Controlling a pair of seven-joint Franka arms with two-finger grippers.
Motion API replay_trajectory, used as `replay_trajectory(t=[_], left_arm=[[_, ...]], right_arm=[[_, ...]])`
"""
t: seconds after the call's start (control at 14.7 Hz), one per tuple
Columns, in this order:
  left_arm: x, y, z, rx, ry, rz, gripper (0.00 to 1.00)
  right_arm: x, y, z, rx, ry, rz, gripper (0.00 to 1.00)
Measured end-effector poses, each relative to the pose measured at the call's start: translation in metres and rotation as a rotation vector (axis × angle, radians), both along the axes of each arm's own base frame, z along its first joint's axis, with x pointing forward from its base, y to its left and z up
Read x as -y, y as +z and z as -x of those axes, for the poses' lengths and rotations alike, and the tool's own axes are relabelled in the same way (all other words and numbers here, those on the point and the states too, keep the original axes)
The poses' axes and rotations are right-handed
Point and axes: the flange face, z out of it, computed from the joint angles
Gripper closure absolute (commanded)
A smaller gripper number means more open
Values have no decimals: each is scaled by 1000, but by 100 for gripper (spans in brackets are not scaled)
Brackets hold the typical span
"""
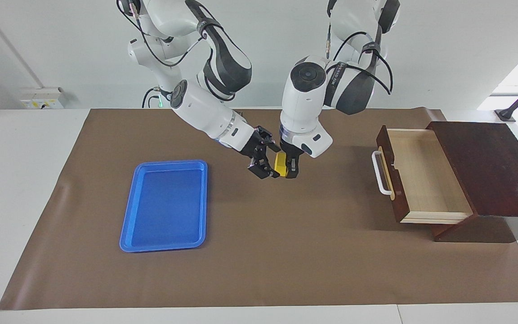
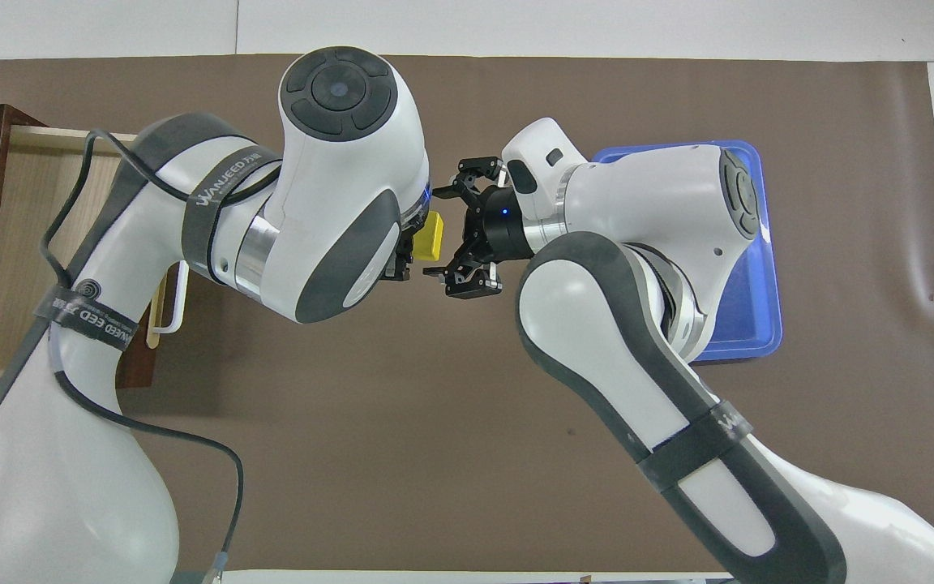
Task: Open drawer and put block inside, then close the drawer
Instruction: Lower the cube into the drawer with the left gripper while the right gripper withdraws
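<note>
Yellow and small, the block (image 1: 280,164) hangs in the air over the middle of the brown mat (image 1: 259,252), pinched by the left gripper (image 1: 286,170), whose fingers are closed on it. Going across the facing view from its left edge: the blue tray (image 1: 126,225) lies flat at the right arm's end of the table; next the right gripper (image 1: 265,168) hovers just beside the block with its black fingers spread wide and nothing between them; then the left gripper comes straight down with the block; last stands the drawer (image 1: 425,180), pulled out of its dark wooden box (image 1: 488,166) at the left arm's end, white bar handle (image 1: 379,173) toward the tray, pale wood floor bare. This view shows both grippers raised above the mat, well apart from tray and drawer alike. The overhead view hides most of that: the left arm's bulk covers its own fingers and much of the drawer, and the right arm covers part of the tray. It does show the block's flat top face as a clean bright rectangle between the two grippers, and the right gripper's fingertips (image 2: 434,272) standing open around it without clasping
</note>
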Motion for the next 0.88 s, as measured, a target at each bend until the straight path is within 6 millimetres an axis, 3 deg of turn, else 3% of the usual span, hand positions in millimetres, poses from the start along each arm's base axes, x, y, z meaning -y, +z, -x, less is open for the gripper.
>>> replay_trajectory(t=[0.14,0.34,0.54,0.75,0.88], left_arm=[[-16,6,-6,-5,8,-6,100],[-82,19,-27,-50,26,-35,100],[-188,43,-53,-70,24,-32,100],[-305,60,-67,-60,18,-13,100],[-358,57,-68,-65,-2,-4,100]], right_arm=[[0,0,0,-1,1,0,0],[4,-1,-1,-10,2,1,0],[17,1,-6,-23,-3,2,0],[49,8,-15,-38,-19,10,0],[74,11,-23,-54,-33,14,0]])
